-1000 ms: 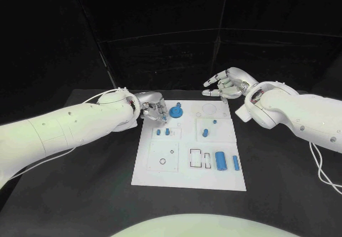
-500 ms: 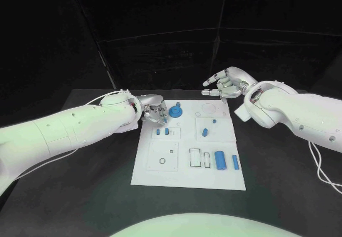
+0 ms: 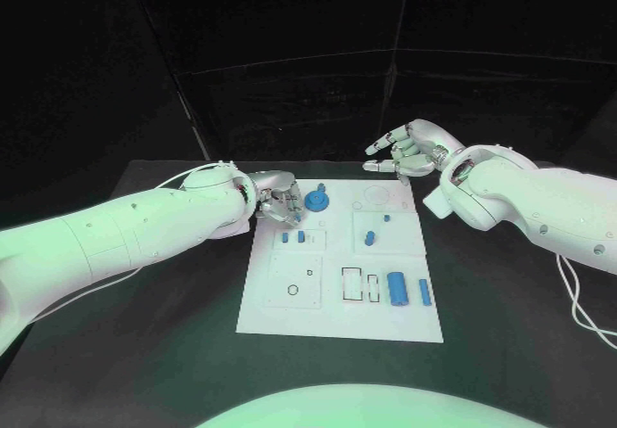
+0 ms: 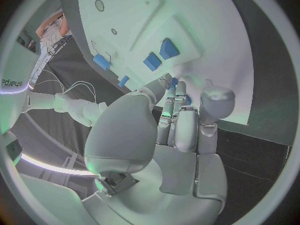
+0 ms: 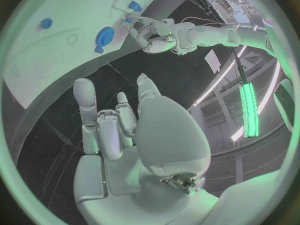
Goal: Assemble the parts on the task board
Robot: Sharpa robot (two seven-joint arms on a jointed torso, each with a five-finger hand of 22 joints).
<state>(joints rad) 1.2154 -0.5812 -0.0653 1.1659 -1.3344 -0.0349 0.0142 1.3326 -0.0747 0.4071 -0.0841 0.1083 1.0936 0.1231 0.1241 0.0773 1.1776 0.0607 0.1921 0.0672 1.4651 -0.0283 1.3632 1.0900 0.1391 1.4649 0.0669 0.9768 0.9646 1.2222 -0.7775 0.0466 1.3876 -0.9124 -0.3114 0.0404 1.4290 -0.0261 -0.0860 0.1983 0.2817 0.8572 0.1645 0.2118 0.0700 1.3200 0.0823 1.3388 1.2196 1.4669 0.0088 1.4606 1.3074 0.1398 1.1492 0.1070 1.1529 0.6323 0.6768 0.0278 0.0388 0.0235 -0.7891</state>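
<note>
Head view: left hand [image 3: 278,201] fingers curled over task board [image 3: 337,328] far-left corner, likely picking small part; grasp unclear; right hand [image 3: 407,152] spread, parked clear beyond board

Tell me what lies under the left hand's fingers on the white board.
The left hand reaches over the board's far left corner. Two small blue pieces lie just in front of it. What its fingers touch is hidden.

Both arms [image 3: 116,232] were smooth, rounded white shells dotted with small dark screw holes. A thin white cable [image 3: 581,299] looped beside the right arm [image 3: 553,205], another by the left. Each ended in a silver, segmented hand: left hand [image 3: 276,201], right hand [image 3: 409,150].
</note>
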